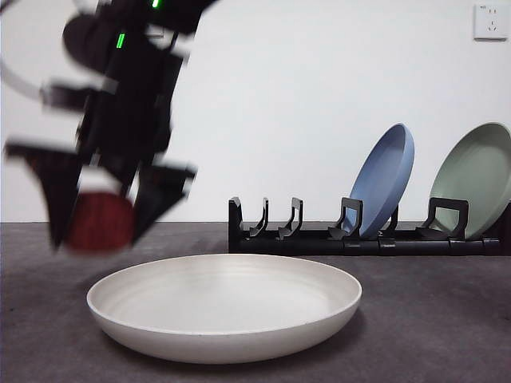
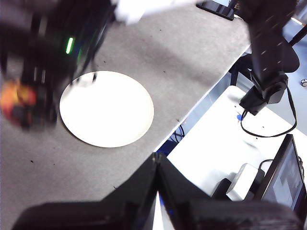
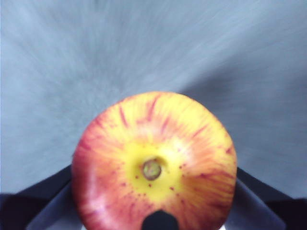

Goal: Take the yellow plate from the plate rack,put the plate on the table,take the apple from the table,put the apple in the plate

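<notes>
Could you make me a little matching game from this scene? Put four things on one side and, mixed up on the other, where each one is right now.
Things:
1. apple
2. cream plate
3. blue plate
4. green plate

Places:
A. lying flat on the table
B. held in the air between the right gripper's fingers
C. leaning in the rack, at its far end near the picture's edge
D. leaning in the rack, closer to its empty slots

Pairs: 1-B, 2-A, 3-D, 4-C
</notes>
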Tool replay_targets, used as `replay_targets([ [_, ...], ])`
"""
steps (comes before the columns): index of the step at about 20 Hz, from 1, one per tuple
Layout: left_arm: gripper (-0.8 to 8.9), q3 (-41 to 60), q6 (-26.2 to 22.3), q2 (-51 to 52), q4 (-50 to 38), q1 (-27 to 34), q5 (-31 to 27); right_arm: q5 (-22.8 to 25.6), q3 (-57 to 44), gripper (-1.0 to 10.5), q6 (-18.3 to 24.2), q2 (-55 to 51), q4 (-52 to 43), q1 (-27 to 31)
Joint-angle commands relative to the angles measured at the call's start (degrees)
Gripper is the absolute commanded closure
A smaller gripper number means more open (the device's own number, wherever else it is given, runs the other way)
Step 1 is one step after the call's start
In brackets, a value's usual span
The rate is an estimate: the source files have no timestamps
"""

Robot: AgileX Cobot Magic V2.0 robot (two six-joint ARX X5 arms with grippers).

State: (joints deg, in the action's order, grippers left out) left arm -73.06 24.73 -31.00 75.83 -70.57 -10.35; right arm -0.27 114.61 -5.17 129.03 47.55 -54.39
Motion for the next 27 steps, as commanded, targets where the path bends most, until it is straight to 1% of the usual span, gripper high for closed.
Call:
replay_targets([
  [1, 8.26, 0.33, -0.44, 0.22, -0.20, 0.13, -0.22, 1.66, 0.35, 9.5, 1.01, -6.75, 1.86, -0.11],
  [4, 8.26, 0.33, -0.81, 0.22, -0.20, 0.13, -0.44, 4.94, 0.31, 9.5, 3.72, -12.50, 7.32, -0.07],
  [5, 8.26, 0.33, -1.09, 0.22, -0.20, 0.13, -1.36, 5.33, 0.28, 9.5, 4.26, -14.08, 9.66, -0.07],
  [7, 8.26, 0.33, -2.19, 0.22, -0.20, 0.13, -3.41, 5.25, -0.09, 9.5, 5.25, -16.50, 13.51, -0.02],
  [8, 8.26, 0.33, -2.91, 0.22, -0.20, 0.13, -3.41, 5.25, -0.68, 9.5, 5.40, -17.59, 14.64, -0.02],
  [11, 8.26, 0.33, -4.11, 0.22, -0.22, 0.13, -3.43, 5.22, -5.44, 9.5, 5.46, -20.72, 14.47, -0.02],
  [13, 8.26, 0.33, -4.22, 0.22, -0.22, 0.13, -3.43, 5.22, -11.39, 9.5, 5.42, -23.21, 11.89, 0.00],
  [16, 8.26, 0.33, -4.22, 0.22, -0.22, 0.13, -4.15, 5.22, -23.47, 9.5, 5.22, -27.50, 4.70, 0.04],
  [20, 8.26, 0.33, -4.20, 0.22, -0.22, 0.13, -6.03, 5.20, -37.86, 9.5, 2.69, -30.56, -6.40, 0.13],
  [24, 8.26, 0.33, -4.20, 0.22, -0.22, 0.13, -6.21, 4.74, -46.88, 9.5, 0.39, -30.62, -17.29, 1.09],
  [27, 8.26, 0.33, -4.20, 0.22, -0.22, 0.13, -6.23, 3.91, -51.28, 9.5, -0.68, -30.60, -21.53, 1.84],
])
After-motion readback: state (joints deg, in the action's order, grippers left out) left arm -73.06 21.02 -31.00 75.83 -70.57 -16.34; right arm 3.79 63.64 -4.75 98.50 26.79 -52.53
